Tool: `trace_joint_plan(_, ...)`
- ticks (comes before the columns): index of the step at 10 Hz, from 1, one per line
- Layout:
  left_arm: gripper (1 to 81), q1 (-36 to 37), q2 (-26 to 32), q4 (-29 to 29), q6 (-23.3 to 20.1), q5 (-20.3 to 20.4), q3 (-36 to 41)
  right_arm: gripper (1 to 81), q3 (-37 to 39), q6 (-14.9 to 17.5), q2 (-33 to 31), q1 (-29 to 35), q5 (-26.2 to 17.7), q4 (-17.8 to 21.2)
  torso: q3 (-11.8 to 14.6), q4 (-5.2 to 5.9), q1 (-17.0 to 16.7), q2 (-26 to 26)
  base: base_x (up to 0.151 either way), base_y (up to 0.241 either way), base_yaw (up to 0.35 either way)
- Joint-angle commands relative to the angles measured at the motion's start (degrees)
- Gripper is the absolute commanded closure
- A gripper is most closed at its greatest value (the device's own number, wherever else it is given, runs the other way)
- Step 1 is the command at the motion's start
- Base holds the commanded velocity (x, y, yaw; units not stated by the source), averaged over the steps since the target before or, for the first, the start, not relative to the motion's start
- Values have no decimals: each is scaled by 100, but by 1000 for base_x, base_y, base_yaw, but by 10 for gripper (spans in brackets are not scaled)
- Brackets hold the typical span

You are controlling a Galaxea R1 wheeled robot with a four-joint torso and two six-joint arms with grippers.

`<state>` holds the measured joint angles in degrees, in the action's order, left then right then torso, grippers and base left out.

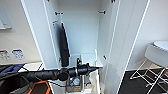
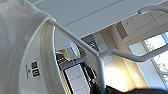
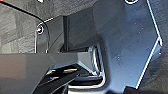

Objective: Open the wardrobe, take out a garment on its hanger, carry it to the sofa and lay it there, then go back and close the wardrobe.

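Our left wrist view shows the white shirt (image 2: 22, 50) on its hanger (image 2: 100, 53); our left arm (image 1: 62, 73) reaches level into the open wardrobe (image 1: 82, 30), grip unclear.

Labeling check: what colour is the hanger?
White; clearest in the left wrist view, hanger.

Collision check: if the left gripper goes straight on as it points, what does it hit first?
Probably the wardrobe, its right inner wall, just beyond the left gripper; depth is unclear.

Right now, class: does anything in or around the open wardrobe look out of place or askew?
Nothing stands out. The wardrobe stands open with a long black garment hanging straight inside, and the white shirt sits on its hanger.
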<state>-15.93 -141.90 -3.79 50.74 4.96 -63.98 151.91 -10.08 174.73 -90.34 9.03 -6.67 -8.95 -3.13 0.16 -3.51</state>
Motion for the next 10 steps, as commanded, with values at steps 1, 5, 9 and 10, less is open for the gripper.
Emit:
trace_joint_plan(1,811,789,73,-175,-108,374,201,10,-31,24,38,143,-279,-54,0,0,0,0,0,0,0)
trace_joint_plan(5,811,789,100,-262,-99,392,192,10,-31,24,30,143,-279,-54,0,2,0,0,0,0,0)
trace_joint_plan(9,811,727,109,-289,-108,391,201,10,-31,33,30,170,-279,-54,0,0,0,0,0,0,0)
trace_joint_plan(10,811,727,100,-289,-108,383,201,10,-31,24,30,170,-279,-54,0,0,0,0,0,0,0)
